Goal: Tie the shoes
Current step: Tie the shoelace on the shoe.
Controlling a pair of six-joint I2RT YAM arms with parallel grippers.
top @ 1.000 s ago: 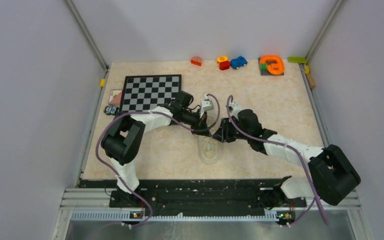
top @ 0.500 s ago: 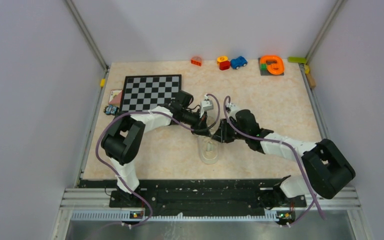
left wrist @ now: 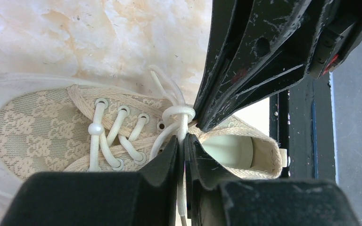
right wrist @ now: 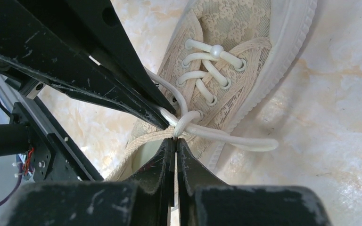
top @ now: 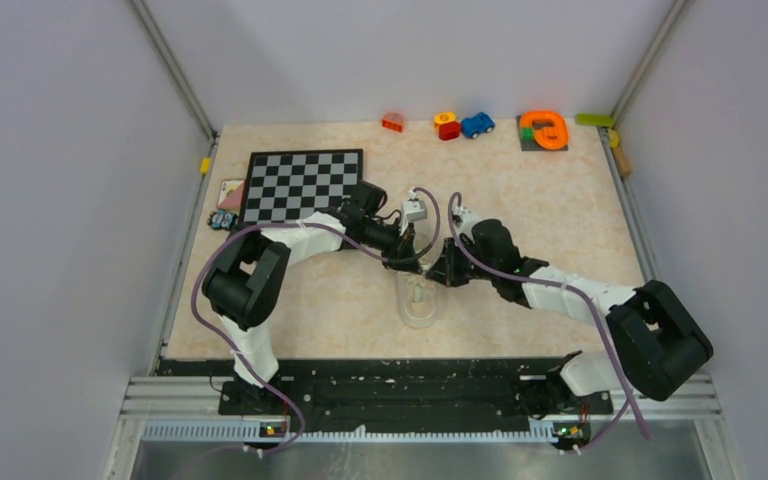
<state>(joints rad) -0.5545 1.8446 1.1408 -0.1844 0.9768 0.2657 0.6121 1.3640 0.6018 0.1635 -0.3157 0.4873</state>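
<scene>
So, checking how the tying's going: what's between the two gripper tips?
A small knot of white lace, above the sneaker, with the left gripper and right gripper tips at it from opposite sides. Both wrist views show it.

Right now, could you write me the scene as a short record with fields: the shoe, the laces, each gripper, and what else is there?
shoe: cream, on the table, between the two arms
laces: threaded through the eyelets, crossed into one knot at the top eyelets; no bow
left gripper: at the knot, jaws narrow, one of the laces between them; grip unclear
right gripper: shut on the laces beside the knot
elsewhere: chessboard far left; toys along the far edge
</scene>
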